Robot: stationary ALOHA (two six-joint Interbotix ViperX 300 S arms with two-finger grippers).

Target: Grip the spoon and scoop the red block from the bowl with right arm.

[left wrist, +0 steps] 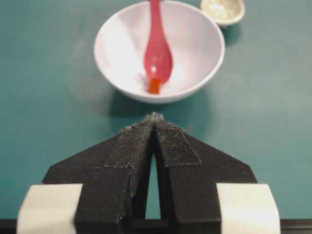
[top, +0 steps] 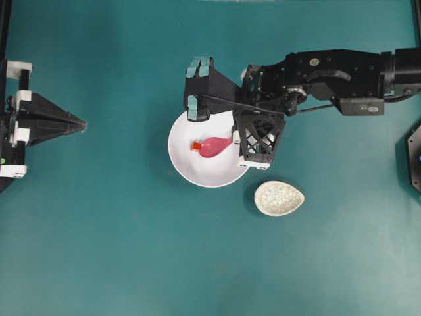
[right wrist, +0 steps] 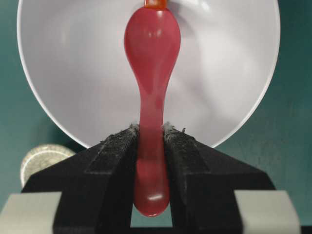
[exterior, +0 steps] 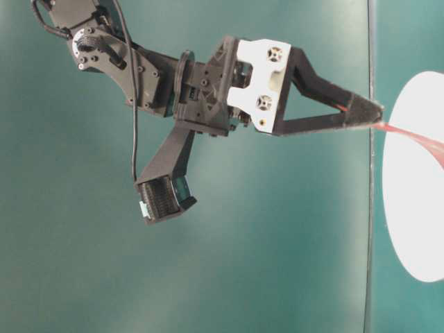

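The white bowl (top: 191,172) stands mid-table. My right gripper (top: 235,138) reaches over the bowl's right rim and is shut on the handle of the pink spoon (top: 214,146). In the right wrist view the gripper (right wrist: 151,127) clamps the handle, and the spoon (right wrist: 152,44) points into the bowl (right wrist: 73,73). The red block (top: 196,146) lies in the bowl, touching the spoon's front tip; it also shows in the left wrist view (left wrist: 155,86) and the right wrist view (right wrist: 156,4). My left gripper (top: 82,124) is shut and empty at the far left, its tips (left wrist: 154,117) pointing at the bowl (left wrist: 117,44).
A speckled beige teardrop dish (top: 279,198) sits just right of and below the bowl, and it also shows in the right wrist view (right wrist: 41,158). A teal-taped black part of the right arm (top: 197,92) hangs over the bowl's upper rim. The table is teal.
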